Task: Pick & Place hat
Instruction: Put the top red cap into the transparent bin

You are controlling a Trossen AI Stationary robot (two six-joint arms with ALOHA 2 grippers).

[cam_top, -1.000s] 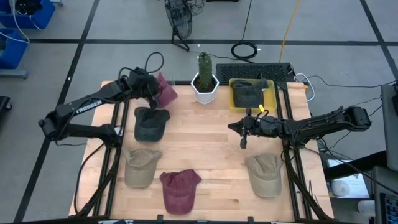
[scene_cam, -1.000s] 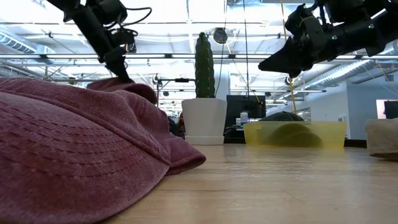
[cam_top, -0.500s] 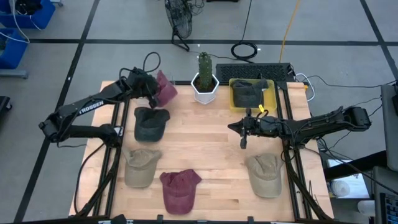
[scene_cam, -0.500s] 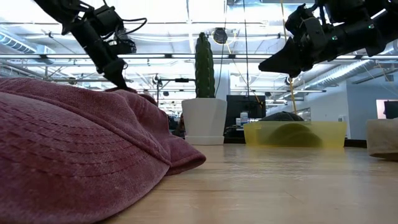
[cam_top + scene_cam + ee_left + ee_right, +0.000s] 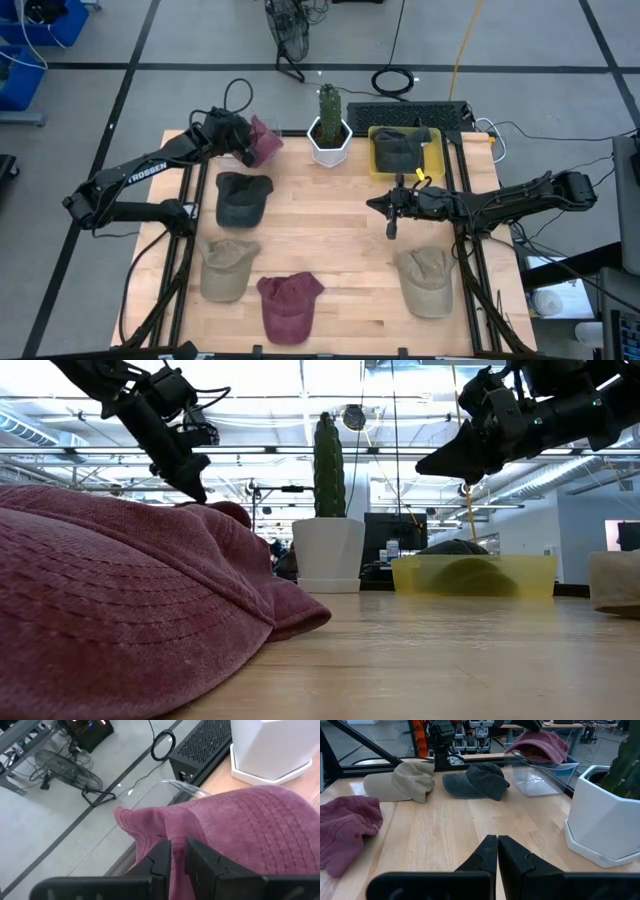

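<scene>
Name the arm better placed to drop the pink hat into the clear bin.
Left. Its gripper is starting to open on the pink hat, held right over the clear bin at the table's back left corner. The right gripper hovers shut and empty over mid-table, far from both.

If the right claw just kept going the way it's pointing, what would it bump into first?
Likely the dark grey cap, which lies straight ahead of the shut right gripper across bare table; depth is hard to judge.

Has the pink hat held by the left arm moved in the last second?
Yes. The pink hat moved slightly towards the table's far edge, away from the dark cap.
</scene>
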